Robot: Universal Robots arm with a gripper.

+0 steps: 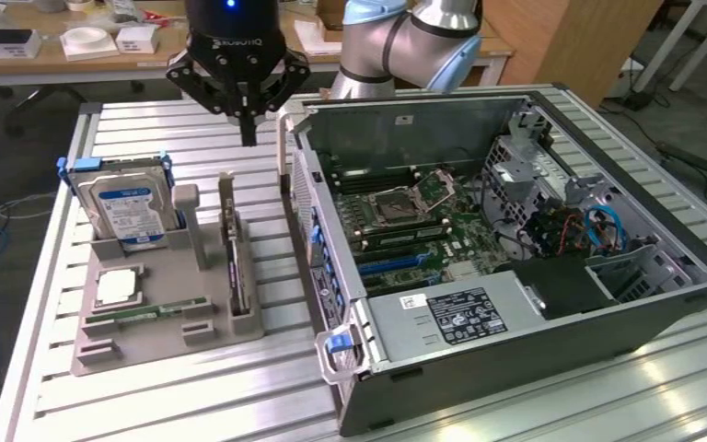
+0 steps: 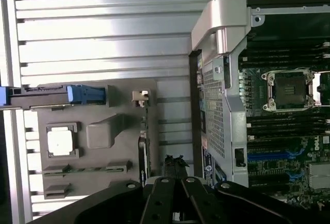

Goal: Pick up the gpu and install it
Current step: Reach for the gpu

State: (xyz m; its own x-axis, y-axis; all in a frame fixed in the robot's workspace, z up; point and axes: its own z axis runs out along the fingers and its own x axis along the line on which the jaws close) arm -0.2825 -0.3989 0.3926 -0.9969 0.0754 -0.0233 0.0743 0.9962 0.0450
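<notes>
The gpu (image 1: 233, 269) is a thin dark card standing on edge in a slot of the grey holder (image 1: 157, 354), on the exterior view's left of the open computer case (image 1: 599, 304). In the wrist view the gpu (image 2: 143, 149) looks like a narrow dark strip on the holder (image 2: 103, 131). My gripper (image 1: 249, 129) hangs above the slatted table, behind the holder and next to the case's back corner. Its fingers (image 2: 166, 198) are shut together with nothing between them, well clear of the gpu.
On the holder there is also a hard drive (image 1: 126, 204) with a blue-white label in a blue frame, a square processor (image 1: 118, 287) and a green memory stick (image 1: 144, 314). The case lies open, its motherboard (image 1: 415, 226) exposed. Desks with boxes stand behind.
</notes>
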